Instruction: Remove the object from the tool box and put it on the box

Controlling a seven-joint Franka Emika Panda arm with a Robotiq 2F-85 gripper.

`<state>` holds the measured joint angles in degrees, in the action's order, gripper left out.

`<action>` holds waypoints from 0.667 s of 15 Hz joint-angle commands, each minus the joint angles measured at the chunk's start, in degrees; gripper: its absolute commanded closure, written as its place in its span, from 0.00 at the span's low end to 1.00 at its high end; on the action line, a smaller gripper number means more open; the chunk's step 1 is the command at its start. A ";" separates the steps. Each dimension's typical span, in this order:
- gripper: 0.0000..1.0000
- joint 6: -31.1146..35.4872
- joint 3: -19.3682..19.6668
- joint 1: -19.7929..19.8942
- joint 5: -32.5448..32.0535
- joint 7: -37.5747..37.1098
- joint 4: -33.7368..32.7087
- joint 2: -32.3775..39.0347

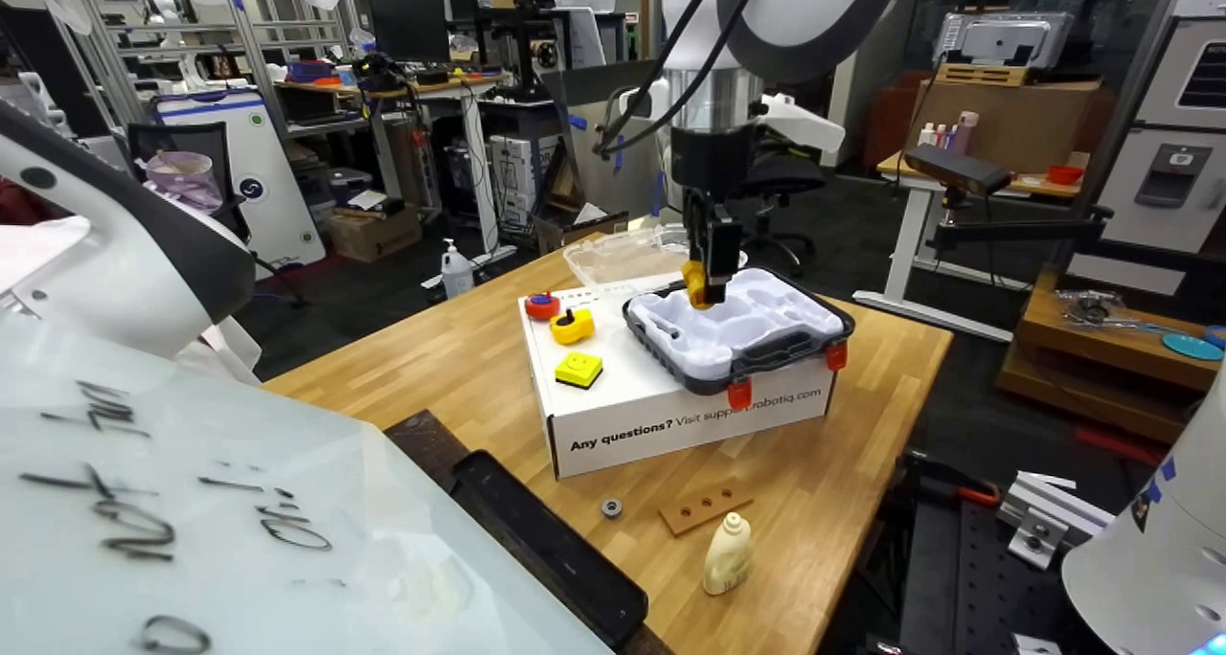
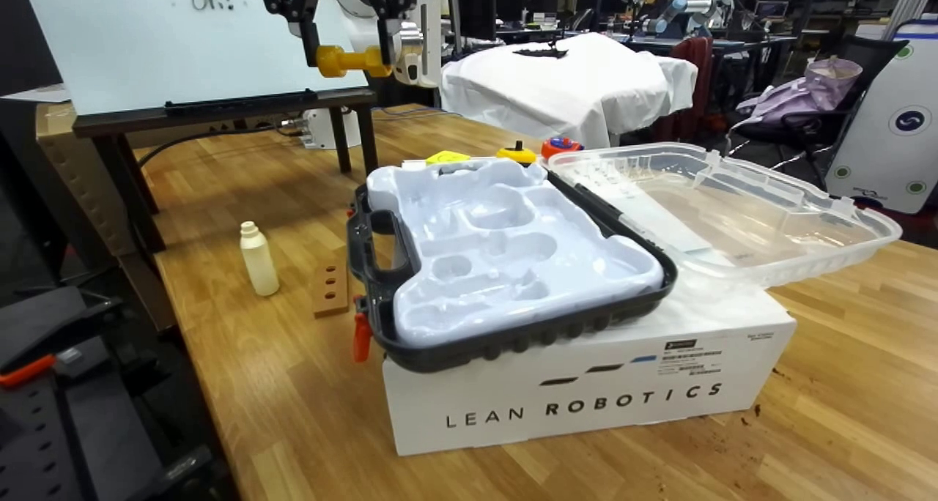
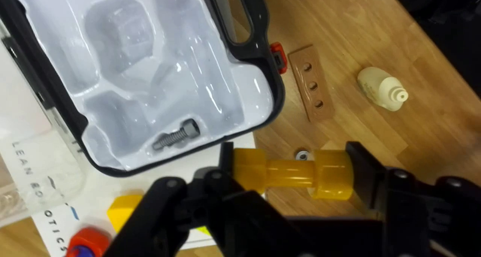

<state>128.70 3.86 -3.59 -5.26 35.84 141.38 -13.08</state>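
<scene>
Gripping claw: well parted, clamped endwise on yellow dumbbell.
Box, just below frame centre: rounded ends might roll off if released high.

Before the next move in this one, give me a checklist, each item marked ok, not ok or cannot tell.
1. Grip on the yellow dumbbell-shaped piece: ok, the gripper holds it at both ends.
2. Piece out of the tool box: ok, it hangs apart in an exterior view.
3. Lid folded open: ok.
4. Tool box holding nothing else: not ok, a grey bolt lies inside.
5. Other small things off the box: not ok, a red piece, knobbed yellow piece and smiley block lie there.
6. Alignment over a drop spot: cannot tell from these angles.
</scene>
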 commanded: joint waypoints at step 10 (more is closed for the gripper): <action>0.52 -0.01 -1.00 -0.49 -0.21 3.92 -1.12 1.89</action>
<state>128.82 3.35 -4.82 -5.24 39.38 139.86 -10.94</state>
